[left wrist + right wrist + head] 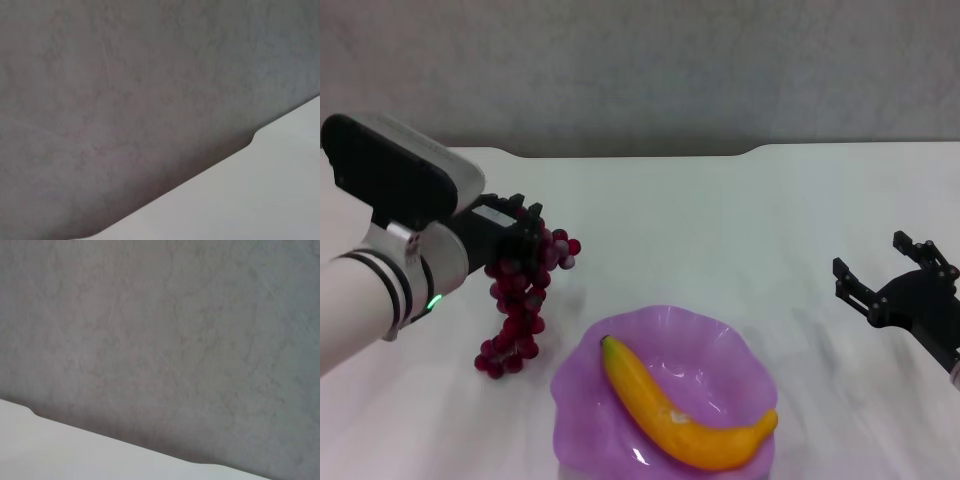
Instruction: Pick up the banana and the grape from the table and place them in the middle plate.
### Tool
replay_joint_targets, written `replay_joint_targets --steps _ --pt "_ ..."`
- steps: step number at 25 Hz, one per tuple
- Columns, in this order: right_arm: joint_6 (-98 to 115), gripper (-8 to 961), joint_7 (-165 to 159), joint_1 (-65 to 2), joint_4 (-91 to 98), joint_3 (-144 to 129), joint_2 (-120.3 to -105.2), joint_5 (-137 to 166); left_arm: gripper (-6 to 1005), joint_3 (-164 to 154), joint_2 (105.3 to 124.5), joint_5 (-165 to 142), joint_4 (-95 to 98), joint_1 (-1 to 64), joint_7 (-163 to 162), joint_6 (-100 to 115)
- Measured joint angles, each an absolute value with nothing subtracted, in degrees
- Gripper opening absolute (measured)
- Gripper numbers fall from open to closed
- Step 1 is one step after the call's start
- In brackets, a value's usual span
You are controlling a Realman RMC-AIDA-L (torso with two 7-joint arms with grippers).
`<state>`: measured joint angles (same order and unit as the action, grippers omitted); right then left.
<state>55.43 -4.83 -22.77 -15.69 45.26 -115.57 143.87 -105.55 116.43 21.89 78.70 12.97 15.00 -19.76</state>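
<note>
The yellow-orange banana [680, 410] lies inside the purple scalloped middle plate [720, 345] at the front centre of the white table [720, 220]. My left gripper [525, 235] is shut on the top of the dark red-purple grape bunch [520, 300]. The bunch hangs down from it, just left of the plate, with its lower end near the tabletop. My right gripper [885, 270] is open and empty above the table at the right. Both wrist views show only the grey wall and the table's back edge.
The table's notched back edge [630, 152] meets the grey wall. Bare tabletop lies between the plate and my right gripper and behind the plate.
</note>
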Motion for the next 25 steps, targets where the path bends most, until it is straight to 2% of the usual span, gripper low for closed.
replay_joint_targets --steps 25 --pt "54.74 890 -4.83 -22.94 -15.67 44.99 -115.57 143.97 181 -103.0 116.36 22.89 109.88 9.67 18.47 -47.28"
